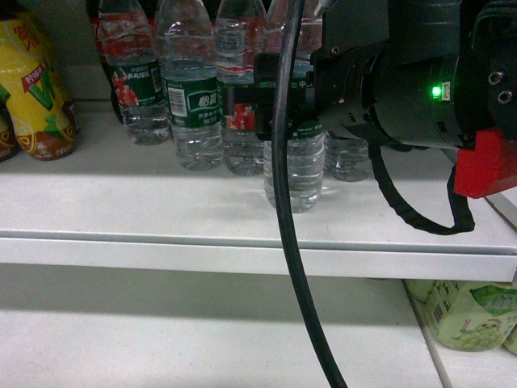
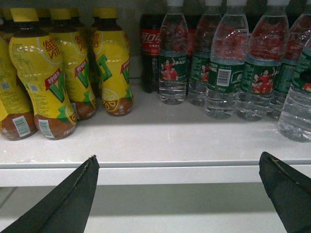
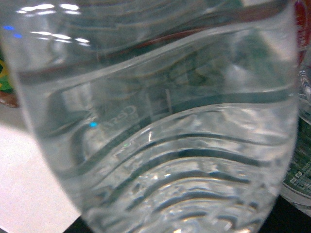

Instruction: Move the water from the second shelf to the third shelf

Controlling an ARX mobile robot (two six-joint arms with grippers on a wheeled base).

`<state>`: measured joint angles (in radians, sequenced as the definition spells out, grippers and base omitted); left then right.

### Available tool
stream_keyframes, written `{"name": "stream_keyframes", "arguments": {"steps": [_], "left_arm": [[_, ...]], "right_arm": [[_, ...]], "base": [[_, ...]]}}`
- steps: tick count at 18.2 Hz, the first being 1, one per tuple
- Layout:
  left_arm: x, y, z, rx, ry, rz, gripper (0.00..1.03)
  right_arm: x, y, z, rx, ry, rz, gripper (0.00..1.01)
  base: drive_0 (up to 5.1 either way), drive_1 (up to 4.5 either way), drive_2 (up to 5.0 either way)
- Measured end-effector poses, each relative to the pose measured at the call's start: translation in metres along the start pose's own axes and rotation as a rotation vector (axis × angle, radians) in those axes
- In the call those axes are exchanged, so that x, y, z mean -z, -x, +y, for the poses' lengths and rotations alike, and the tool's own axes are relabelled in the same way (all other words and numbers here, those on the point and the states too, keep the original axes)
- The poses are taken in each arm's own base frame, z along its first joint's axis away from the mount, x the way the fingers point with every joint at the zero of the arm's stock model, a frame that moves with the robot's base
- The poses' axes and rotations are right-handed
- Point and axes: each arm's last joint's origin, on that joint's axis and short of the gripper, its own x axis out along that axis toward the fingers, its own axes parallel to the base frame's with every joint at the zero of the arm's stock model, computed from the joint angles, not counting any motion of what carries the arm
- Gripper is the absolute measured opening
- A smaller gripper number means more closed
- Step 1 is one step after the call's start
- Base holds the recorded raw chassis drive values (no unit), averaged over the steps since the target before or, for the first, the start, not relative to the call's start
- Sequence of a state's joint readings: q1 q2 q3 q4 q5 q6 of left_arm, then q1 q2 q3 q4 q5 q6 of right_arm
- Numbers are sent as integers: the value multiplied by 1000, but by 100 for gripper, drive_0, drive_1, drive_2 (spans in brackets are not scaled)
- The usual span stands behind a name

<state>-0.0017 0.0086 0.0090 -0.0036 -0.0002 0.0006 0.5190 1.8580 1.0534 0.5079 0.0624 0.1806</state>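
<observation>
Clear ribbed plastic fills our right wrist view: the water stands at the front of the shelf, ahead of its row, with our right gripper around its green label. We cannot tell whether the jaws press it yet. Thin, slick walls could buckle or slip. Swinging out, it might topple the bottles just behind. Our left gripper hangs spread below the shelf, far from the yellow drinks.
</observation>
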Motion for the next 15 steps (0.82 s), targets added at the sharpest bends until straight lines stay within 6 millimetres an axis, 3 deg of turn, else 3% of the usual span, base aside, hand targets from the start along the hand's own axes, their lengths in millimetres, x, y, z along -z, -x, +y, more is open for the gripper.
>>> {"name": "stream_keyframes", "arguments": {"steps": [5,10,13,14,15], "left_arm": [[0,0,0,0,0,0,98],[0,0,0,0,0,0,98],[0,0,0,0,0,0,98],[0,0,0,0,0,0,98],[0,0,0,0,0,0,98]], "right_arm": [[0,6,4,-12,2,3,42],[5,35,2,-33,3,25,40],[10,58,-11,1,-2,24,40],[13,75,-24,48,-12,13,40],[17,106,-43,129,-30,-15,40]], "base": [[0,0,0],[0,0,0],[0,0,0],[0,0,0],[0,0,0]]}}
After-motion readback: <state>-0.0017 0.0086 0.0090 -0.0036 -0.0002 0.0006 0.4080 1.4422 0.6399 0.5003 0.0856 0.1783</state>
